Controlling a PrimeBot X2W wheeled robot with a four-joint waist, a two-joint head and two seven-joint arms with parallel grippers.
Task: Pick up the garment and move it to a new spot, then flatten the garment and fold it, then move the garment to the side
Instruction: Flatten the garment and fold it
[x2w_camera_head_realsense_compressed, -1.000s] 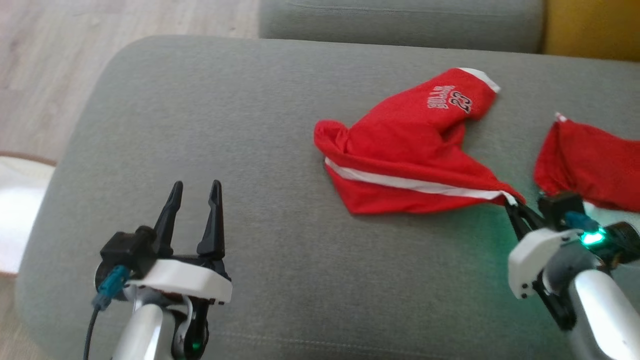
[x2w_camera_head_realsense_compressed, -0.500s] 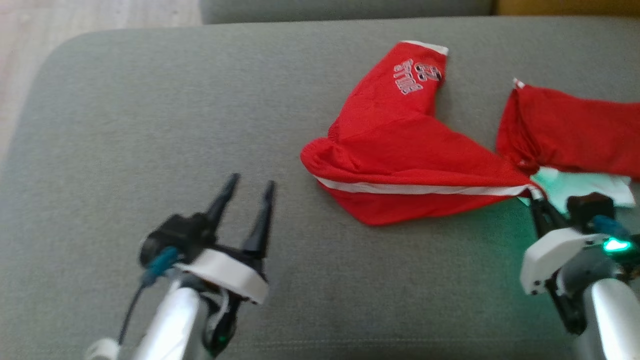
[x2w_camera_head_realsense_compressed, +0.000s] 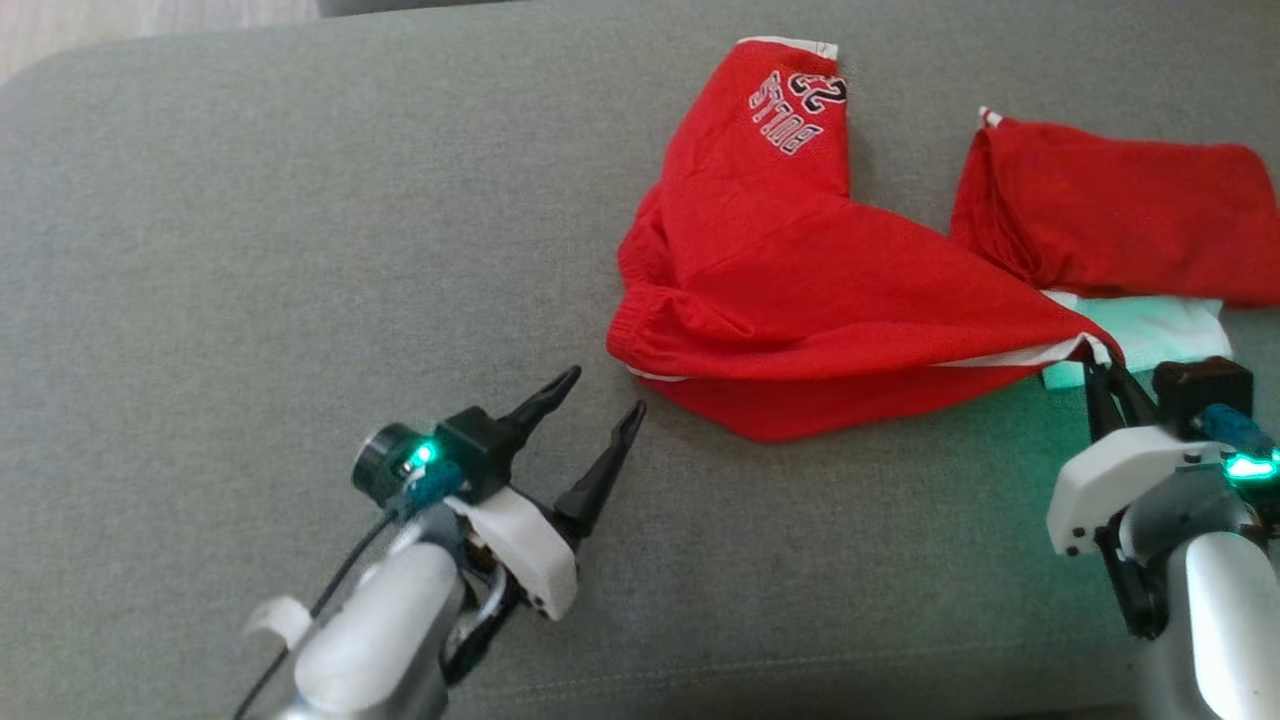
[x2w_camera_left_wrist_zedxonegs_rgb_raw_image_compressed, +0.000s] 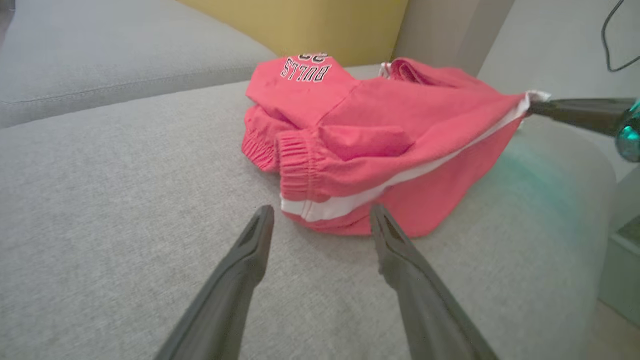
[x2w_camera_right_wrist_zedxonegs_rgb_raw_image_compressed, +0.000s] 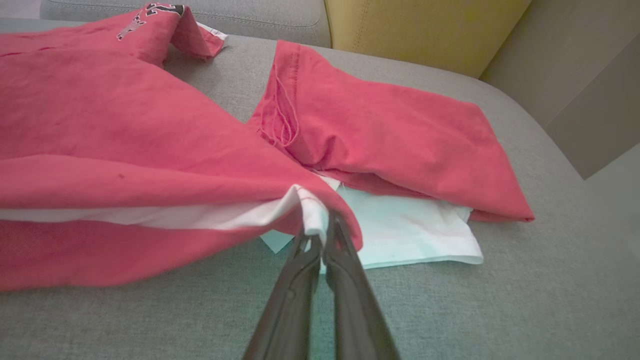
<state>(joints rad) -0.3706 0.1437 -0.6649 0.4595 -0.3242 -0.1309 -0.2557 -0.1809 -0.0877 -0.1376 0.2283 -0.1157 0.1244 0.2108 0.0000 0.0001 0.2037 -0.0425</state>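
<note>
garment: red shorts (x2w_camera_head_realsense_compressed: 800, 290) lie crumpled on the grey sofa cushion (x2w_camera_head_realsense_compressed: 250, 250), right of middle, with the printed leg toward the far side.
right gripper: (x2w_camera_head_realsense_compressed: 1105, 372) pinched tight on the shorts' near-right corner (x2w_camera_right_wrist_zedxonegs_rgb_raw_image_compressed: 312, 210), where the white stripe (x2w_camera_left_wrist_zedxonegs_rgb_raw_image_compressed: 400, 175) ends. The cloth pulls taut from there.
left gripper: (x2w_camera_head_realsense_compressed: 606, 390) jaws wide and empty, tips just short of the elastic waistband (x2w_camera_left_wrist_zedxonegs_rgb_raw_image_compressed: 295, 170) at the shorts' left end.
change: a second ago the left gripper sits well apart from the shorts, off to the near left. Now it is just beside their left edge and angled at it.
camera: the head view shifts too, so the whole scene slides. The shorts look roughly in place, though the left end bunches differently.
unchanged: the right gripper holds the same corner throughout.
meaning: probably a second grasp being set up, since two held points would let the shorts be lifted and spread. Folding not started.
neighbours: another red garment (x2w_camera_head_realsense_compressed: 1110, 220) lies on a white cloth (x2w_camera_head_realsense_compressed: 1150, 330) just right of the held corner, so there is a risk of dragging them.
next: probably close on the waistband, catching cloth and not cushion.
</note>
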